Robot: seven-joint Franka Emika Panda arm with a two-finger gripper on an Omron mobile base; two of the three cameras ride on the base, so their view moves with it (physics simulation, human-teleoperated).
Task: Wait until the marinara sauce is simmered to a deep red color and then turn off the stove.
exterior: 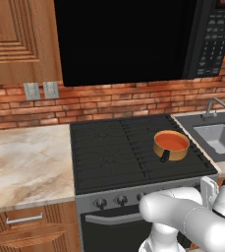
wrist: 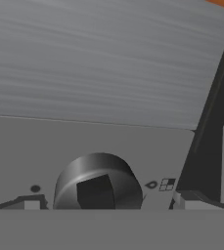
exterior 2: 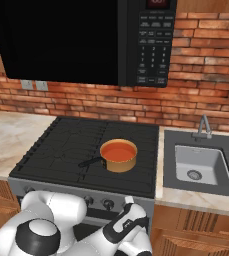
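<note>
- The gripper [wrist: 103,207] sits right in front of a round knob [wrist: 96,183] on the stove's steel front panel. One tip [wrist: 28,202] shows on each side of the knob, so the jaws stand spread around it; I cannot tell whether they touch it.
- In the base views the arm reaches low, to the right end of the panel, below the front edge of the stove [exterior: 104,147].
- The saucepan [exterior: 171,145] stands on the right half of the cooktop, toward the front right corner, its short dark handle pointing forward.
- The sauce [exterior 2: 118,152] inside is orange-red, arguably not yet a deep red.
- Judged from this, the approach to the knob looks done; the wait for colour may still be running.
- Left: close on the knob and turn it off.
- The sink [exterior 2: 202,165] lies just right of the stove, the microwave [exterior 2: 86,40] above it.
</note>
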